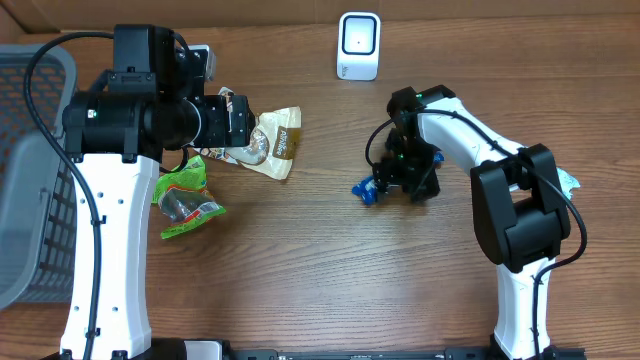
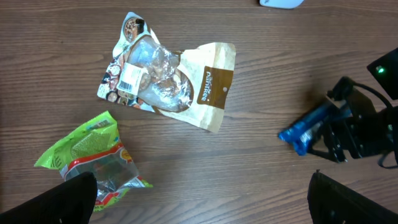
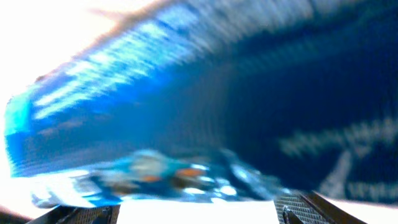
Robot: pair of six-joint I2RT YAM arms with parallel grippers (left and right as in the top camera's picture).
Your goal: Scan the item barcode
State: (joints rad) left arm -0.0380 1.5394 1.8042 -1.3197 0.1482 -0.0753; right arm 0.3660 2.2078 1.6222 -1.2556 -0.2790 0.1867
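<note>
Blurred blue wrapping fills the right wrist view: the blue packet [image 3: 186,112] is pressed close against the right hand [image 1: 392,180]. Whether this hand is clamped on the blue packet or merely set around it cannot be told. The blue packet is located on the robot side of the scanner [image 1: 358,45], well apart from it, over the wooden surface [image 1: 330,270]. The left hand [image 2: 200,183] is spread wide and holds nothing; its fingers [image 2: 62,199] are seen at the lower corners of the left wrist view. To the left of the scanner, a brown snack bag [image 1: 272,140] and a green bag [image 1: 185,195] are laid on the surface, apart from each other. A grey basket [image 1: 30,170] is placed farthest left of the scanner.
</note>
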